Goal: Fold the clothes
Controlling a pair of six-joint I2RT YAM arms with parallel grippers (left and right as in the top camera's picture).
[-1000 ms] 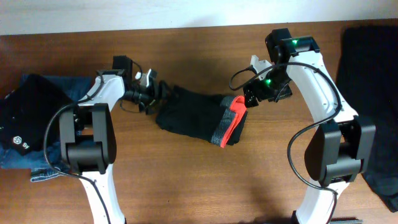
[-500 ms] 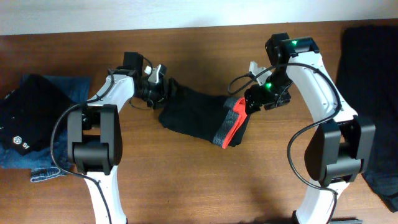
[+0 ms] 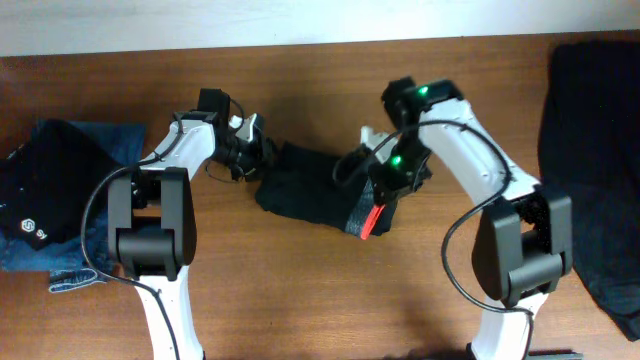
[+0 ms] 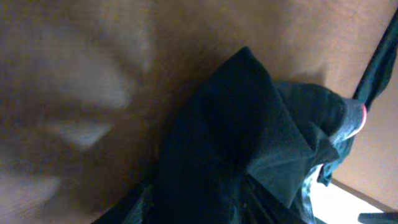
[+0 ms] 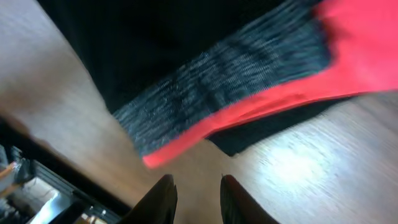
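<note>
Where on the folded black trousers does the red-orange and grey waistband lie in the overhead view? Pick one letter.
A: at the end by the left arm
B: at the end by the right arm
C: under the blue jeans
B: the waistband sits at the end of the black trousers closest to the right arm, in plain sight on the table.

Folded black fabric trousers (image 3: 305, 195) lay between my left gripper (image 3: 252, 153), ten o'clock, and right gripper (image 3: 386, 186), three o'clock.

no legible txt, maybe logo (image 3: 24, 229) on black garment (image 3: 45, 185)
</note>
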